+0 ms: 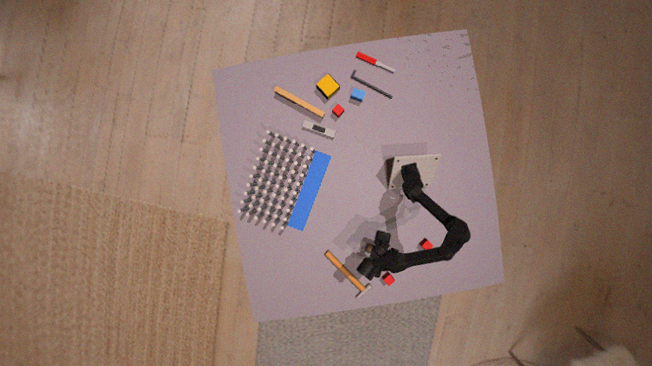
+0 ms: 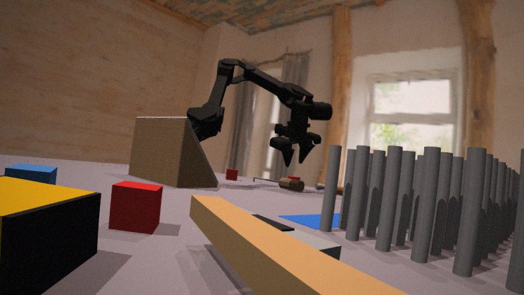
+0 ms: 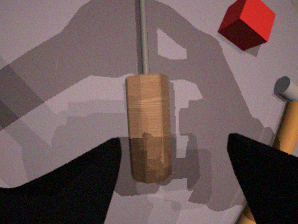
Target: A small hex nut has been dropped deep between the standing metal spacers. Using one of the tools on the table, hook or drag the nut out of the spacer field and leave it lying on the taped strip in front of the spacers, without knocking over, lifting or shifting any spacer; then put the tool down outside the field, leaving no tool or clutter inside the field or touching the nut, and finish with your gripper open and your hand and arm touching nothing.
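My gripper [image 1: 372, 252] [image 2: 295, 161] [image 3: 174, 144] is open and hangs a little above a tool with a wooden handle [image 1: 368, 247] [image 2: 291, 184] [image 3: 149, 125] and a thin metal shaft [image 3: 141, 23]. The tool lies flat on the table, and the fingers stand apart on either side of the handle without touching it. The field of standing grey spacers [image 1: 276, 178] [image 2: 425, 198] is well to the left, with the blue taped strip [image 1: 310, 189] [image 2: 311, 220] along its near side. The nut is not visible among the spacers.
A hammer [image 1: 346, 273] [image 3: 288, 132] and two red cubes [image 1: 426, 244] [image 1: 388, 279] lie close to the gripper. The arm's wedge base [image 1: 427, 162] [image 2: 165, 152] stands at mid-table. An orange bar [image 1: 298, 101], yellow block [image 1: 327, 86], blue cube [image 1: 357, 95], grey block [image 1: 318, 128], red-handled tool [image 1: 374, 61] and dark rod [image 1: 369, 85] lie at the far end.
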Tool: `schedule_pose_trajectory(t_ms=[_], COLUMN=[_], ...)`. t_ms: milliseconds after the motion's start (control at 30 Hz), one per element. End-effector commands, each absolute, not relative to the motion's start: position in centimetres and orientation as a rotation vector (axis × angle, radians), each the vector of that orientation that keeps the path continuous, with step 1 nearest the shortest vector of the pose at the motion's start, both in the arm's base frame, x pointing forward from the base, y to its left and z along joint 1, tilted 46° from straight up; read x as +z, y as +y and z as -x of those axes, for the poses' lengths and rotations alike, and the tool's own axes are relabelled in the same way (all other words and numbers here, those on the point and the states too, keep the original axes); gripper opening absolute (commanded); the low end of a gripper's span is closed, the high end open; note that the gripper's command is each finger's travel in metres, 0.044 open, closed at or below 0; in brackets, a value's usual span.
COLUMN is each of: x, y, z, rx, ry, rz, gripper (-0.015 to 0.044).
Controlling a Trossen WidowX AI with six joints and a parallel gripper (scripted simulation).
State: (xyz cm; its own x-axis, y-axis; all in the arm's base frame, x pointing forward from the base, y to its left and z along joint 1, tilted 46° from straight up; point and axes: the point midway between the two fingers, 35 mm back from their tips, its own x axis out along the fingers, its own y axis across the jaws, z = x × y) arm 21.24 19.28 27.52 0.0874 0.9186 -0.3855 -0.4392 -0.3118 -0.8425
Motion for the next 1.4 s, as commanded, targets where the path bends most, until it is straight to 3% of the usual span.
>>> schedule_pose_trajectory(t_ms=[0, 1367], x=[27.6, 23.5], y=[19.3, 23.4], z=[-21.2, -22.5], rx=[1.505, 1.505], ry=[-0.573, -0.574], rz=[1.206, 1.206], gripper=[0.028, 0.028])
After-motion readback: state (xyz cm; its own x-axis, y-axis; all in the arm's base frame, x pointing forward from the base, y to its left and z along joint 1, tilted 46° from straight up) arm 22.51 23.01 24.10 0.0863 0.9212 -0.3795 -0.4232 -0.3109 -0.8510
